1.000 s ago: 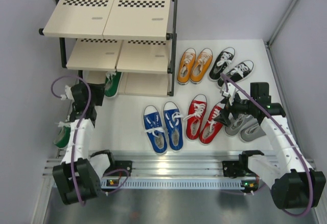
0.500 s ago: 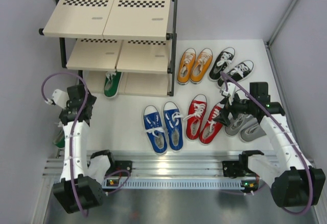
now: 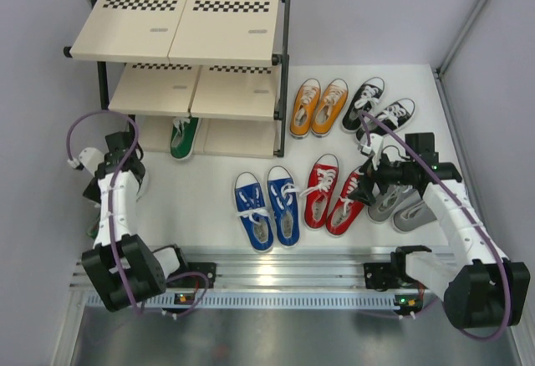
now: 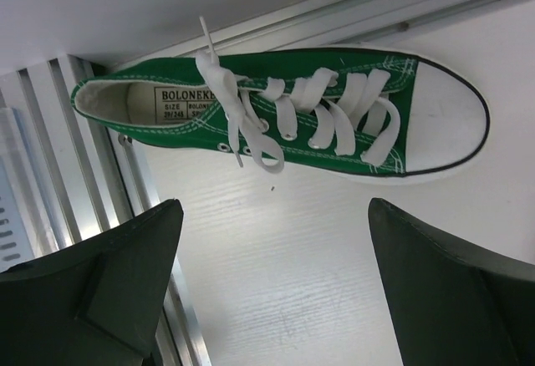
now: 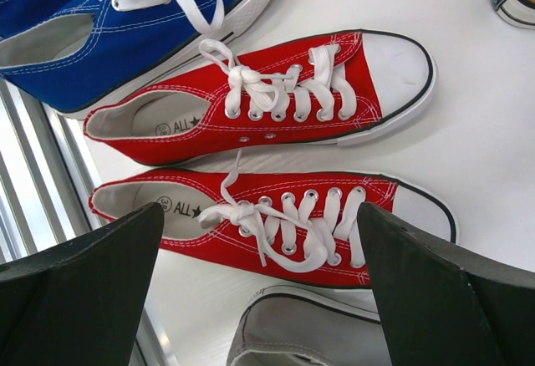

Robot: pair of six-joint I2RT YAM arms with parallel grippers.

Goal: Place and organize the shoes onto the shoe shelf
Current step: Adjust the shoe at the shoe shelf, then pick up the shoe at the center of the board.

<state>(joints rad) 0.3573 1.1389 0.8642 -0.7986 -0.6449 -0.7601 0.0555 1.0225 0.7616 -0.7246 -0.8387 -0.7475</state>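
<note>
1 of 12 shelved: green shoe (image 3: pixel 182 136) on the lowest board of the shoe shelf (image 3: pixel 175 23), well apart from the left gripper (image 4: pixel 276 207), spread empty with the second green shoe (image 4: pixel 276 115) just past its fingertips; right gripper (image 5: pixel 259 207) spread empty over the red pair (image 5: pixel 251 99); 11 to go.

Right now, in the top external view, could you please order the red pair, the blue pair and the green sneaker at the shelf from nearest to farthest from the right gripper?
1. The red pair: just left of the right gripper, at its fingertips.
2. The blue pair: further left, beside the red pair.
3. The green sneaker: far left, at the lowest tier of the shoe shelf.
</note>
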